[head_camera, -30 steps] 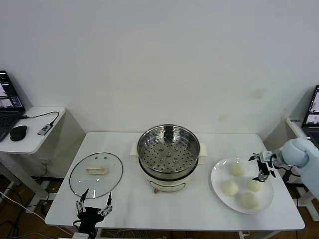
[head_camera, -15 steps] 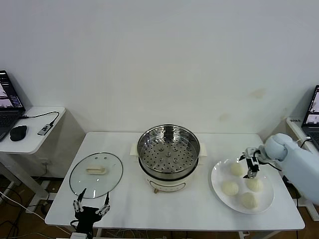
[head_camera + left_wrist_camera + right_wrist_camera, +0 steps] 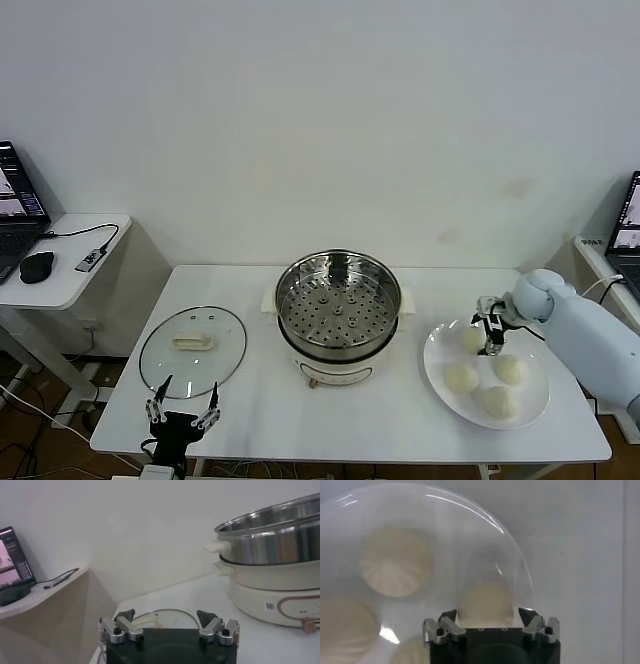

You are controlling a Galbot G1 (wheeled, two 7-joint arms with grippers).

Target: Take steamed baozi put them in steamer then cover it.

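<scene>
Open right end effector (image 3: 490, 327) over baozi (image 3: 474, 339)

Left hand (image 3: 168, 624) spread, cover (image 3: 162, 618) ahead, steamer (image 3: 272, 565) beyond.

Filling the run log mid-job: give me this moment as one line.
phase: reaching for bun | right gripper: open above baozi on plate | left gripper: open, parked near cover | steamer: empty, uncovered
</scene>
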